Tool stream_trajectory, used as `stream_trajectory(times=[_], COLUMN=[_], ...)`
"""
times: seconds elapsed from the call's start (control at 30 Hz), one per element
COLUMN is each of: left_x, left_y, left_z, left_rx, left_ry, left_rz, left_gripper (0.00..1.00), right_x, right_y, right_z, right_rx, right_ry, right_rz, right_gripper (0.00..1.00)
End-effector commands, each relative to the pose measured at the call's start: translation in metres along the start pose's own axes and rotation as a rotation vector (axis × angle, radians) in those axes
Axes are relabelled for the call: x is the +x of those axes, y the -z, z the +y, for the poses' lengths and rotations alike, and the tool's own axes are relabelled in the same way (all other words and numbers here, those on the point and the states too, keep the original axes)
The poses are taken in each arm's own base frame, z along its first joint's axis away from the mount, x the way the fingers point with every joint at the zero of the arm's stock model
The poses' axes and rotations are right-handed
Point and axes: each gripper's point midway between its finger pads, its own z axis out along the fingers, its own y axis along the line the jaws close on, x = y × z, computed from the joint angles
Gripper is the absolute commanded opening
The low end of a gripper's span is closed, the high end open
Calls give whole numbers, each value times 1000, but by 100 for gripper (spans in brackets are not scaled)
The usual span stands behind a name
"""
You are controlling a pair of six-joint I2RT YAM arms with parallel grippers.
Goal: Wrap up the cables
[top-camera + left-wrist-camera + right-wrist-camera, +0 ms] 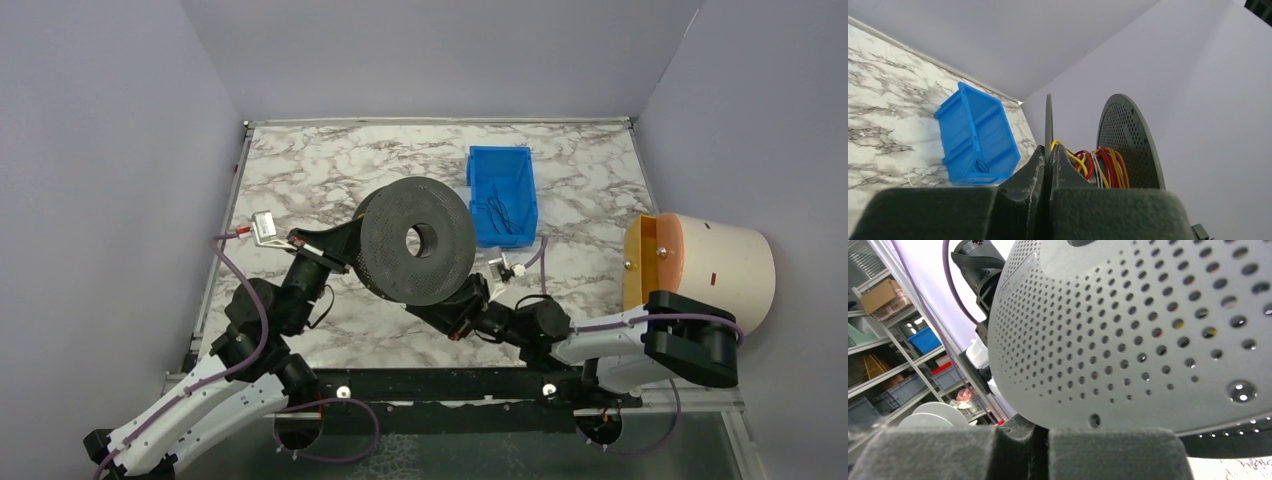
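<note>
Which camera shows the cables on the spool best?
The left wrist view: the yellow, red and orange cables lie plainly between the spool discs. The right wrist view shows only colour specks through the holes; the top view hides them.

A blue bin (500, 160) is sitting on the marble table (330, 170) at about one o'clock from its middle. The left arm's wrist camera is near the nine o'clock edge. A cream drum (725, 265) with an orange end is lying on its side at the three o'clock edge, and the right arm's wrist camera is at the bin's six o'clock.
</note>
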Motion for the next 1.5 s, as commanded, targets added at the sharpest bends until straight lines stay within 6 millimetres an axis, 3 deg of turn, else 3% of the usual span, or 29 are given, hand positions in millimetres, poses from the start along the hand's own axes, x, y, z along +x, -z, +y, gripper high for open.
stream_trajectory(times=[0.0, 0.37, 0.63, 0.9, 1.37, 1.47], left_x=[5, 26, 37, 69, 99, 97], left_y=[1, 0, 8, 12, 20, 20], left_z=[-17, -7, -6, 0, 1, 2], left_rx=[83, 83, 97, 123, 173, 172], left_ry=[80, 87, 73, 93, 84, 85], left_rz=[19, 77, 138, 252, 378, 372], left_gripper=[0, 0, 0, 0, 0, 0], right_x=[-40, -60, -87, -105, -124, -122], right_y=[-19, -40, -37, -43, -53, -53], right_z=[36, 44, 42, 44, 7, 4], right_rx=[-169, -214, -148, -134, 73, 87], right_ry=[4, 52, 201, 205, 156, 148], right_rz=[-167, -262, -320, -391, -482, -475], right_gripper=[1, 1, 1, 1, 1, 6])
